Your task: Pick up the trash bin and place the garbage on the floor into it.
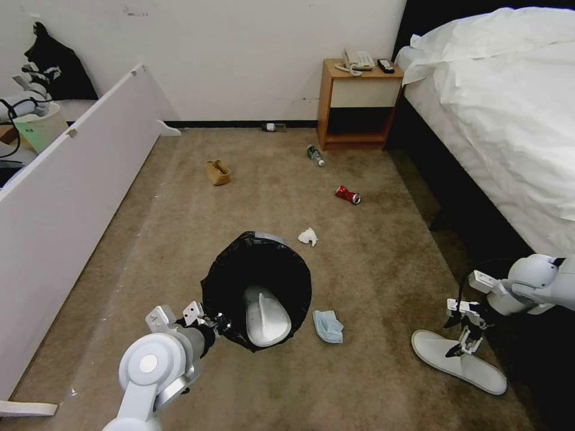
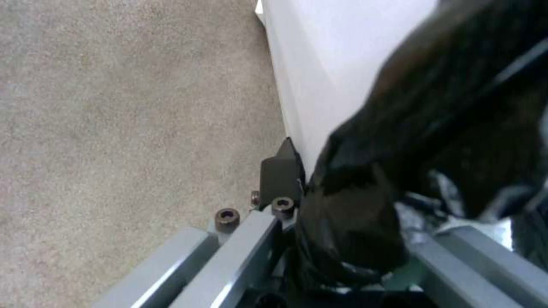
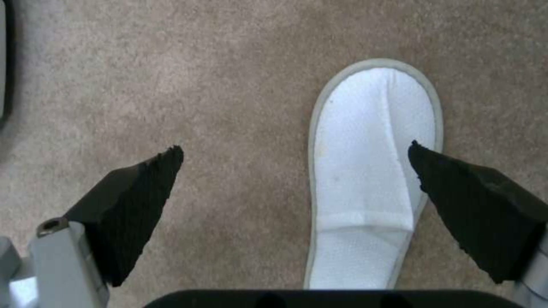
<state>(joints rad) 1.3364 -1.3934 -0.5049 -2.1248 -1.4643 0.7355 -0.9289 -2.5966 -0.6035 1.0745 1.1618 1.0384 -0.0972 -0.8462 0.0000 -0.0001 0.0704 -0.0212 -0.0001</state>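
Left gripper (image 1: pixel 206 320) clenched on trash bin (image 1: pixel 257 287) rim, holding bin tilted, mouth open toward litter; one slipper (image 1: pixel 266 317) inside. Right gripper (image 3: pixel 297 171) jaws spread wide above second slipper (image 3: pixel 371 171) on carpet (image 1: pixel 359 269), poised for pickup.

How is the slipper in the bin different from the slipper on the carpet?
The slipper in the bin sits inside the black-lined trash bin, which the left gripper holds by its rim; the slipper on the carpet lies flat on the floor. The binned one is partly hidden by the bag; the other shows whole, under the open right gripper. Both are white and look alike.
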